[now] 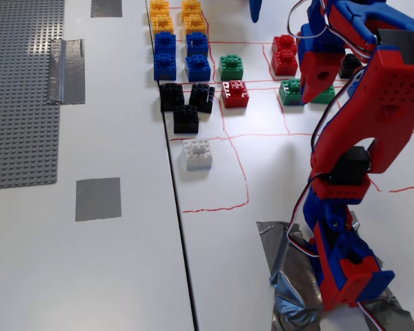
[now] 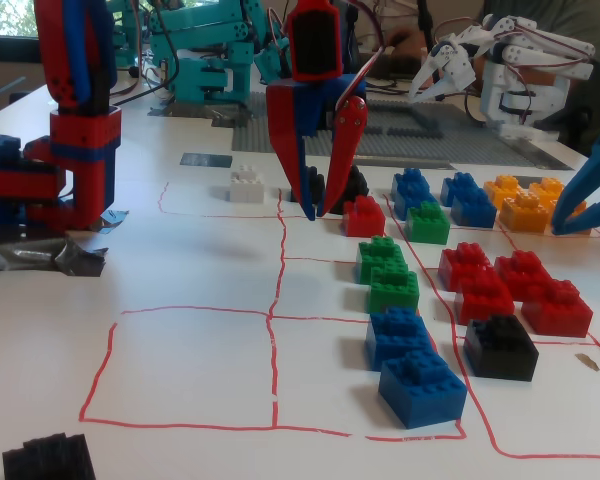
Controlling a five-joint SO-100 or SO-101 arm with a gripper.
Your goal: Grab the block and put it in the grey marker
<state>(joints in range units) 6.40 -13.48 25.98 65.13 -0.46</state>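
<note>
A white bench [image 1: 110, 276] ruled with red lines carries rows of coloured bricks. In a fixed view, the grey marker [image 1: 97, 198] lies left, the block [image 1: 197, 153] sits square to the lines just right of it, studs up. Only the other fixed view shows the gripper [image 2: 318, 205] plainly: jaws closed, empty, above the bench, right of the block [image 2: 247, 185].

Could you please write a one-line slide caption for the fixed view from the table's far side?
Red-and-blue gripper hangs closed over the grid, beside the untouched white block.
</note>
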